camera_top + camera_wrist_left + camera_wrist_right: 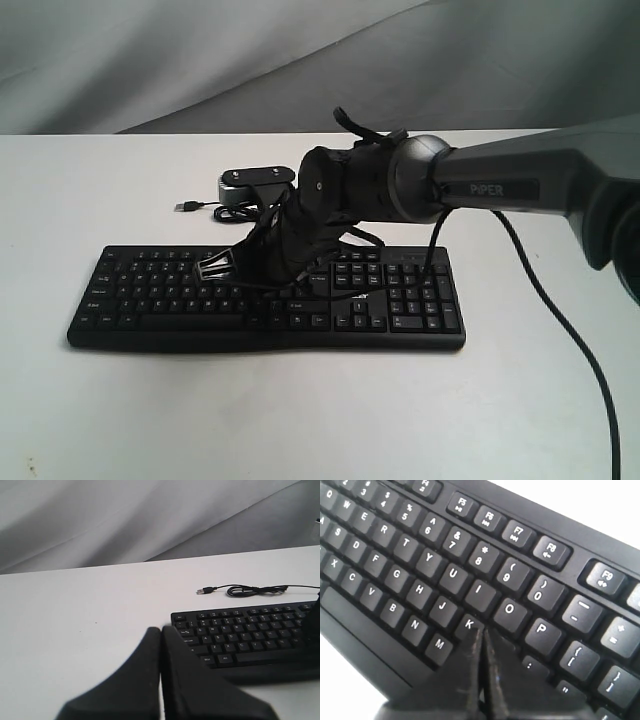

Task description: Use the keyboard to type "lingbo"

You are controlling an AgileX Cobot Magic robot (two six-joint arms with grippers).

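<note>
Keyboard lying flat on the white surface, judged rigid, light and apt to slide: tap keys straight down, no gripping; right claw closed and empty, tip beside K; left claw likewise closed, empty.

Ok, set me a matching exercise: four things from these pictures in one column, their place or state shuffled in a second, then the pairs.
Column one
1. right hand
2. left hand
3. USB plug
4. PIPER lettering

Column two
A. lying loose on the table behind the keyboard
B. shut, tip at the letter keys beside the K key
C. on the grey arm link
D. shut, over bare table off the keyboard's end

Pairs: 1-B, 2-D, 3-A, 4-C
</note>
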